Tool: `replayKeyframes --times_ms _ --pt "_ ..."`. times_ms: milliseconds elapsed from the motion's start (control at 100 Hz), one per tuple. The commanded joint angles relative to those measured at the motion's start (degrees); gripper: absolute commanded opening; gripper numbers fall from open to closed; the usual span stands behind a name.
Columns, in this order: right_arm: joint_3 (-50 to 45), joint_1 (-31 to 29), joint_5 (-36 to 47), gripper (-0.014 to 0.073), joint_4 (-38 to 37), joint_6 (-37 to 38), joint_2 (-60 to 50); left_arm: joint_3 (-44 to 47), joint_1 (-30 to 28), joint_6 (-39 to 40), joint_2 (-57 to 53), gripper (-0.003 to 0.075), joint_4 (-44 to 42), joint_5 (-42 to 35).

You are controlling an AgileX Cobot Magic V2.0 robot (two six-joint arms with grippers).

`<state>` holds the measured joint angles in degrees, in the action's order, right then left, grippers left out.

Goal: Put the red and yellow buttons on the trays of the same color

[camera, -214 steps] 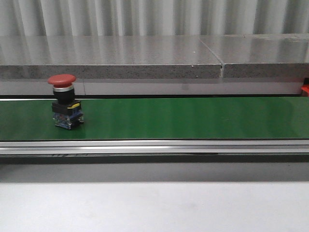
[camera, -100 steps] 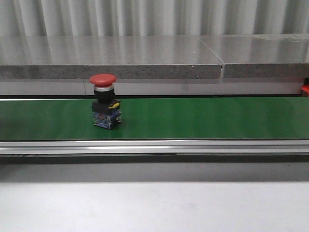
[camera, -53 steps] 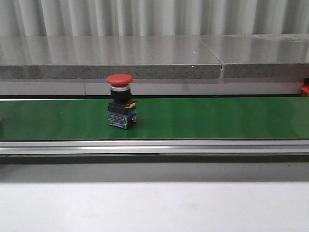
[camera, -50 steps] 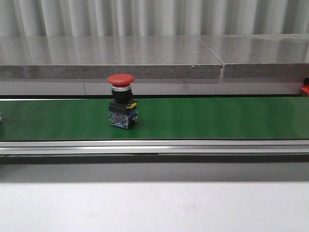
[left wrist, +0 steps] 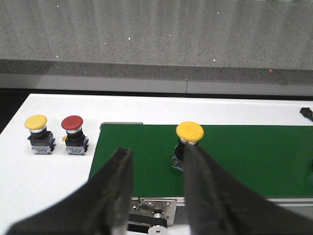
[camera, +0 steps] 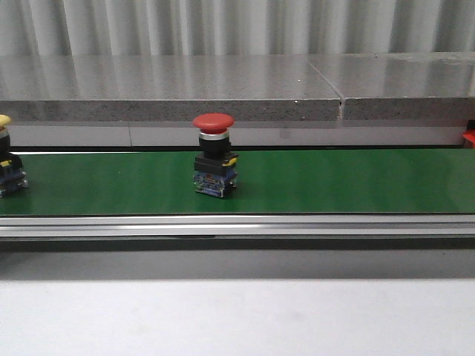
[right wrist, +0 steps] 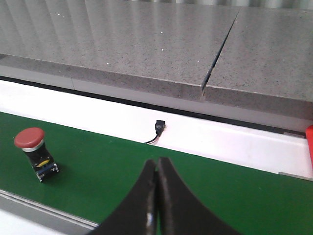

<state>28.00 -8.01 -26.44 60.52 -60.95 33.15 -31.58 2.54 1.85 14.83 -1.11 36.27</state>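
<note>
You're looking at a matt green belt [camera: 334, 182], smooth, rubbery-looking, edged by a brushed metal rail [camera: 297, 225] that's catching light. Ahead of the right gripper [right wrist: 156, 196], whose matt black plastic-looking fingers are pressed together, the red button [right wrist: 30, 137] is showing a smooth, slightly glossy plastic cap on a black plastic body. Just beyond the left gripper [left wrist: 156, 181], fingers matt black and parted, the yellow button [left wrist: 190, 131] is wearing a smooth plastic cap. Behind, a speckled grey stone-like ledge [right wrist: 146, 54] is gleaming, polished. The white table [left wrist: 54, 171] is looking smooth, matt.
</note>
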Motion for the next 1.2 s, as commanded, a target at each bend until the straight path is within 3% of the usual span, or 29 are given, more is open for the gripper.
replayKeyframes --times_ms 0,20,470,570,760,830,900,1190 --pt "1.4 0.1 1.5 -0.0068 1.7 -0.3 -0.1 -1.3 0.5 0.1 -1.4 0.0010 0.1 -4.0" --pt "1.4 0.1 1.5 -0.0068 1.7 -0.3 -0.1 -1.3 0.5 0.1 -1.7 -0.0022 0.1 -4.0" --pt "1.4 0.1 1.6 -0.0051 2.6 -0.3 -0.1 -1.3 0.5 0.1 -2.1 -0.0021 0.1 -3.9" --pt "1.4 0.1 1.6 0.0062 2.8 -0.3 -0.1 -1.3 0.5 0.1 -2.1 -0.0021 0.1 -3.9" --pt "1.4 0.1 1.6 0.0505 3.8 -0.3 -0.1 -1.3 0.5 0.1 -2.1 -0.0021 0.1 -3.9" --pt "1.4 0.1 1.6 0.0617 5.2 -0.3 -0.1 -1.3 0.5 0.1 -2.1 -0.0021 0.1 -3.9" --pt "1.4 0.1 1.7 0.0656 5.9 -0.3 -0.1 -1.3 0.5 0.1 -2.1 -0.0021 0.1 -3.9" --pt "3.0 0.1 0.8 0.0654 4.0 -1.1 2.7 -1.3 0.5 0.1 -2.1 -0.0021 0.1 -3.9"
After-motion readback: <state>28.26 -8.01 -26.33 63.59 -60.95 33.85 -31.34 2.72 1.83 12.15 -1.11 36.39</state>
